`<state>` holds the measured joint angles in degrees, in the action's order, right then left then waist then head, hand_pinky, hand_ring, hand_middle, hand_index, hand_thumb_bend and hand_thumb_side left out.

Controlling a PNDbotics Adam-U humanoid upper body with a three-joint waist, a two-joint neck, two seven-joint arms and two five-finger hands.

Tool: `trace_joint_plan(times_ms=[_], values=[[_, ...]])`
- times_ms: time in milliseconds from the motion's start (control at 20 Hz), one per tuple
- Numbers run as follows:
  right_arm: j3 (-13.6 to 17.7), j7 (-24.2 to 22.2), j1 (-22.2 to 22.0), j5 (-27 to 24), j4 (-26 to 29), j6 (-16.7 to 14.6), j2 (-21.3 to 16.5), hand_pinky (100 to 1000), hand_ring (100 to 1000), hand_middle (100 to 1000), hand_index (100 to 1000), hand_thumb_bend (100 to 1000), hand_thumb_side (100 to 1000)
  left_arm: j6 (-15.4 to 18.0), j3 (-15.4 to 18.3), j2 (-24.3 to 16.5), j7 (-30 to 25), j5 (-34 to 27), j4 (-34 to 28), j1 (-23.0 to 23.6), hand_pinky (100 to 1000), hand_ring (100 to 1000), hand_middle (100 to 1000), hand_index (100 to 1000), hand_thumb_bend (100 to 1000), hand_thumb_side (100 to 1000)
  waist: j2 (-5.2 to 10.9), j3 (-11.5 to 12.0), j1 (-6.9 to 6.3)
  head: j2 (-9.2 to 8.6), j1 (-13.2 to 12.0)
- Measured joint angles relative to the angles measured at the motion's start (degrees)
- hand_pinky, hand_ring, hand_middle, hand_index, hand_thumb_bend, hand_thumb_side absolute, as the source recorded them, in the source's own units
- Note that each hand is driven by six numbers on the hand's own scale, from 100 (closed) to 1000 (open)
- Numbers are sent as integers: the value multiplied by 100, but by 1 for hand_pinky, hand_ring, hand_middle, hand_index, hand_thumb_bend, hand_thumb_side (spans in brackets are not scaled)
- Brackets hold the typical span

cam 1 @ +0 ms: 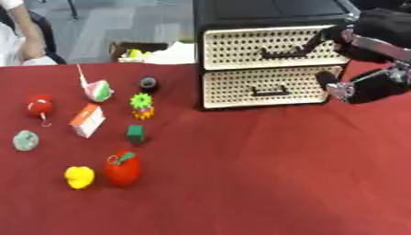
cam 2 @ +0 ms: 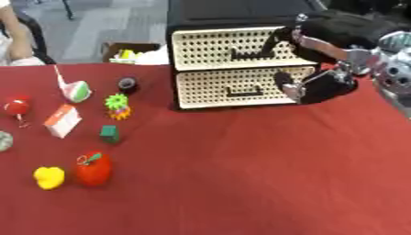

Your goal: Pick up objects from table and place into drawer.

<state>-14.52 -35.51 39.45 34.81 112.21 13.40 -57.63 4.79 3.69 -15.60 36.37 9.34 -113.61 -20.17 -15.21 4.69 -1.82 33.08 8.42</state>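
A black cabinet point(cam 1: 241, 11) stands at the back of the red table point(cam 1: 265, 174), with two cream perforated drawers, both closed. My right hand point(cam 2: 337, 46) comes in from the right. Its fingers point(cam 1: 321, 40) stretch to the right end of the upper drawer's handle point(cam 1: 282, 52), and its thumb point(cam 1: 327, 83) hangs beside the lower drawer point(cam 1: 261, 87). On the left lie a red tomato point(cam 1: 123, 169), a yellow duck point(cam 1: 79, 176), a green cube point(cam 1: 136, 133), a green gear toy point(cam 1: 142, 104), an orange-white carton point(cam 1: 86, 120) and a red ball point(cam 1: 38, 105).
A black round thing point(cam 1: 147, 83), a white-green-pink toy point(cam 1: 97, 90) and a grey-green lump point(cam 1: 25, 140) also lie on the left. Behind the table's far edge is a cardboard box point(cam 1: 136, 49). A person sits at the far left.
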Motion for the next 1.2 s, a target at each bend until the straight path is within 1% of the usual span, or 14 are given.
trace_joint_plan(times_ms=[100, 300, 750, 1200], values=[[-67, -70, 93, 70, -115, -44, 94, 100, 100, 100, 824, 100, 151, 0, -1, 0, -6, -10, 0, 0, 514, 569, 602, 745, 100, 777, -4, 4, 2, -19, 22], [-154, -145, 230, 133, -322, -121, 245, 100, 100, 100, 871, 100, 147, -6, -2, 1, -13, -19, 0, -2, 514, 569, 600, 743, 100, 777, -43, 16, 17, -43, 42], [-317, -206, 602, 219, -850, -244, 522, 100, 100, 100, 871, 100, 145, -10, -33, 3, -17, -24, 0, -11, 513, 568, 596, 741, 100, 777, -80, 67, 26, -47, 114], [-346, -144, 705, 531, -1190, -306, 604, 100, 100, 100, 869, 100, 149, -7, -35, 3, -25, -29, 0, -21, 513, 568, 595, 740, 100, 777, -106, 78, 53, -48, 131]])
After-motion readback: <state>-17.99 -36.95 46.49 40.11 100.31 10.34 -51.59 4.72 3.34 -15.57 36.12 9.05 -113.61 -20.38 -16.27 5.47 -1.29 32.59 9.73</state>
